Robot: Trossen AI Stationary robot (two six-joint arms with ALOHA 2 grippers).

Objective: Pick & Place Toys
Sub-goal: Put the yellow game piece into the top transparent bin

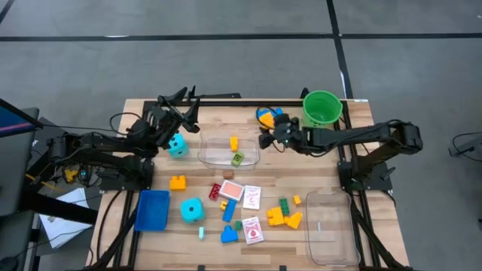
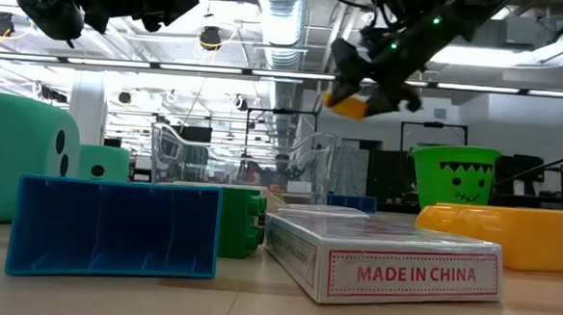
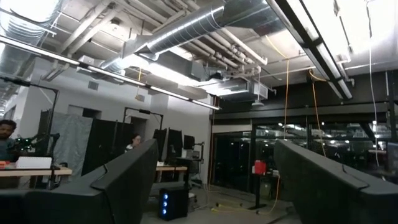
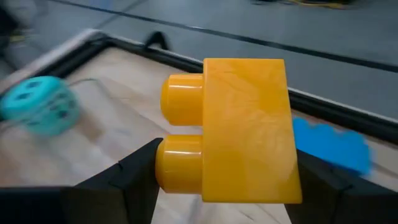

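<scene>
Right gripper (image 1: 268, 140) clamped on orange-yellow brick (image 4: 239, 127), raised just right of clear tub (image 1: 228, 149) holding yellow and green pieces. Shift brick over tub centre, lower inside rim before release. Left gripper (image 1: 183, 102) spread, empty, near teal die (image 1: 178, 145).

The clear plastic tub (image 1: 229, 149) sits mid-table toward 12 o'clock, with a small yellow plastic brick (image 1: 234, 141) and a small green plastic brick (image 1: 238, 158) inside it. At its 9 o'clock lies a teal black-dotted die (image 1: 178, 145); a 2nd teal die (image 1: 192, 210) lies toward 7 o'clock, just beside the blue tray (image 1: 151, 210) at the die's 9 o'clock. The green plastic bucket (image 1: 322, 108) stands at the tub's 2 o'clock. A 2nd clear tub (image 1: 329, 228) lies at 4 o'clock, with the white-and-red picture cards (image 1: 251, 197) between it and the 2nd die.
</scene>
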